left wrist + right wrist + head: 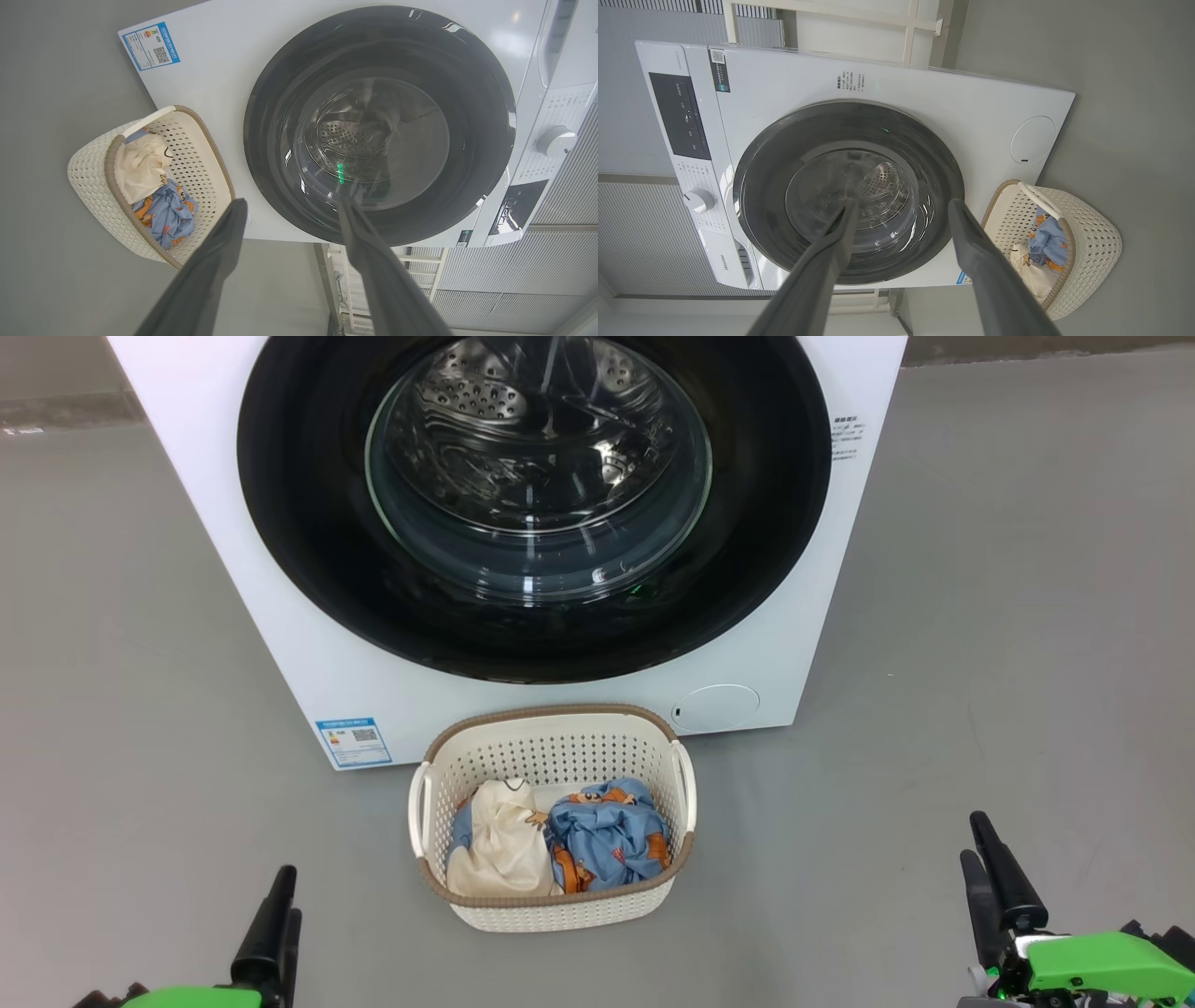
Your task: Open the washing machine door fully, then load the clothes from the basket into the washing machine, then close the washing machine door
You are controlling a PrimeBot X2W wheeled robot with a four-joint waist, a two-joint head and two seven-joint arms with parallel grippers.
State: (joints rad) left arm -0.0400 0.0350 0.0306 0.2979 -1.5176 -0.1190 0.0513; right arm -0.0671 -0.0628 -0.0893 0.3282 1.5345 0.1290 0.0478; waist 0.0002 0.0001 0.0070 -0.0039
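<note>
The white washing machine stands on the floor with its round black door shut flat against the front; the steel drum shows through the glass porthole. In front of it sits the cream basket holding a cream-white garment and a blue printed garment. My left gripper is low at the left, open and empty. My right gripper is low at the right, open and empty. In the wrist views the left gripper and right gripper point at the door.
Grey floor surrounds the machine and basket on both sides. A blue label and a round white flap sit low on the machine's front. The control panel and knob are at the top of the machine.
</note>
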